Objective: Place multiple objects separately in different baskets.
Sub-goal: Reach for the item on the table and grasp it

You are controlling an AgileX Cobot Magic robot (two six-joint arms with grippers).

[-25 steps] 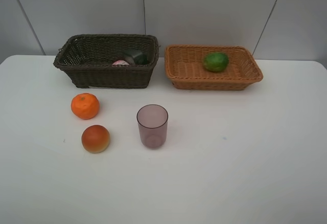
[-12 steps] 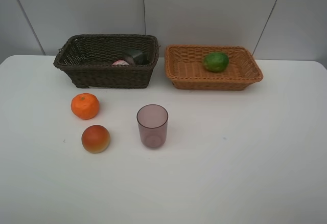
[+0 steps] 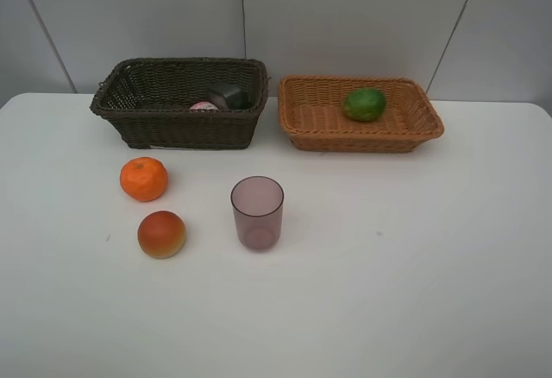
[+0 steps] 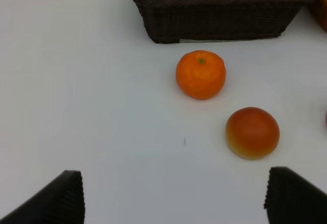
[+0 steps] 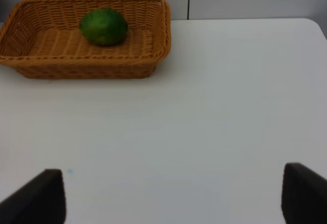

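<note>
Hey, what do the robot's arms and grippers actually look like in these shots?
Little shows. The left gripper and the right gripper each appear only as two black, blocky fingertips, cut off by the frame of their wrist views. No cables, markings or arm links are visible, and the high view shows neither arm.

Along the far edge of the table (image 3: pixel 414 266) a dark brown wicker basket (image 3: pixel 177 129), holding a dark bottle (image 3: pixel 229 96) and a pink item (image 3: pixel 204 106), is set beside an orange-tan basket (image 3: pixel 362 139) holding a green fruit (image 3: pixel 365 104). A tangerine (image 3: pixel 143 179), a red-orange fruit (image 3: pixel 161 234) and an upright purple cup (image 3: pixel 257 212) are placed apart, nearer the middle.
</note>
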